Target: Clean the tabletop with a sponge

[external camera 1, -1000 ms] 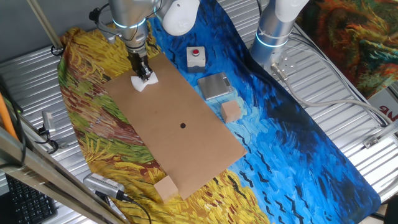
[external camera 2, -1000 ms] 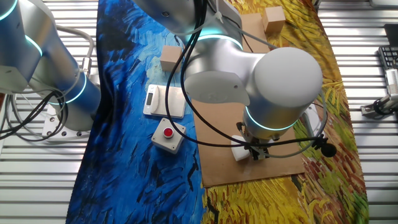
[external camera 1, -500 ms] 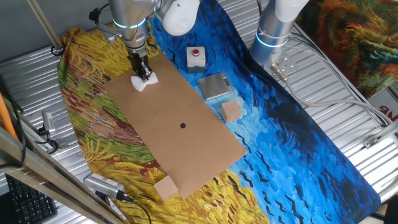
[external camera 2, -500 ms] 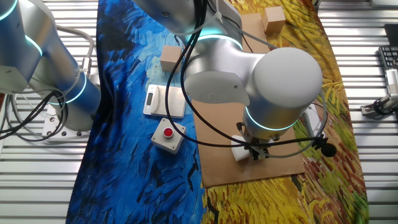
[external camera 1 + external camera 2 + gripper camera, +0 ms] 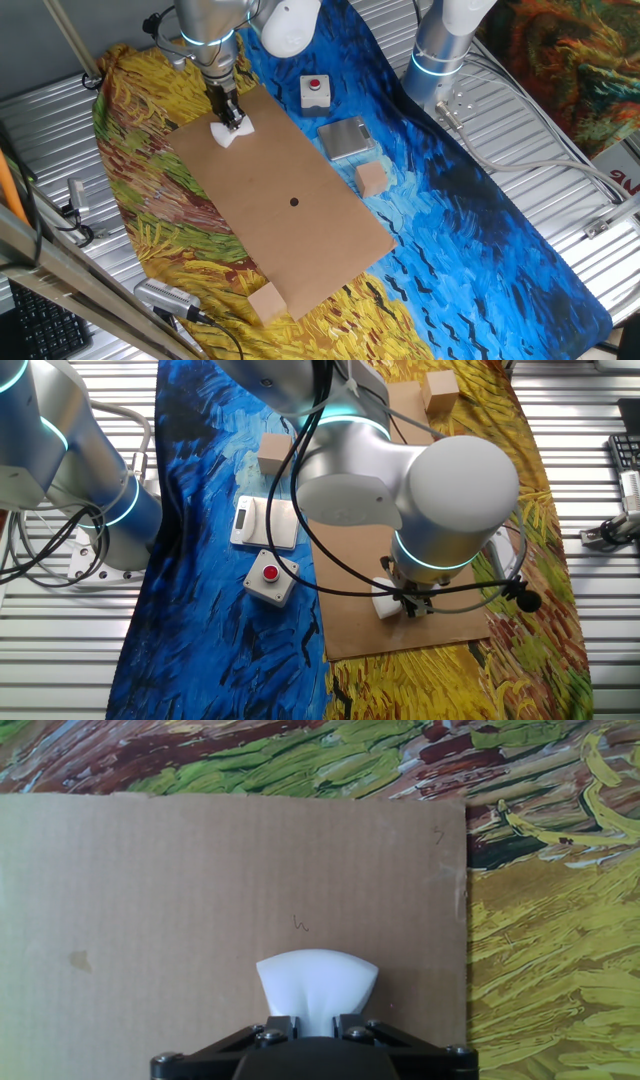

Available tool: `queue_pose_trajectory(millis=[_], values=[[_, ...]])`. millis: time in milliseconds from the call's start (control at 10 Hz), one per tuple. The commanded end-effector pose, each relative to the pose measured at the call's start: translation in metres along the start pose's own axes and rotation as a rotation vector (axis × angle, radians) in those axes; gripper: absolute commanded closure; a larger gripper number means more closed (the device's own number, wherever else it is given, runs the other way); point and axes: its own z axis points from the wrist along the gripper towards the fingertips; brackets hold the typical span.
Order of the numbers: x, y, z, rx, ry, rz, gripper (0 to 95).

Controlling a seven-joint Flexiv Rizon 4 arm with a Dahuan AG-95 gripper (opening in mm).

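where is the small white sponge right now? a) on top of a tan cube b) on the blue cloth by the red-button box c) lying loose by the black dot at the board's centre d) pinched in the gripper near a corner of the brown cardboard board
d: the small white soft sponge is pinched in the two-finger gripper, pressed on the brown cardboard tabletop near a corner, far from the dot.

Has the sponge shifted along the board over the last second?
No. The sponge sits pinched in the pincer at the same corner of the tabletop, equally far from the red-button box as before.
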Motion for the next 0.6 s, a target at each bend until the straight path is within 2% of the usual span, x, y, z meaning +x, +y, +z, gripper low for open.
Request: queue_pose_trajectory(millis=[100, 600], values=[[-0.0007, 0.0, 0.0002, -0.001, -0.002, 0.001, 95.0], [-0.001, -0.0001, 0.0, -0.001, -0.003, 0.006, 95.0]])
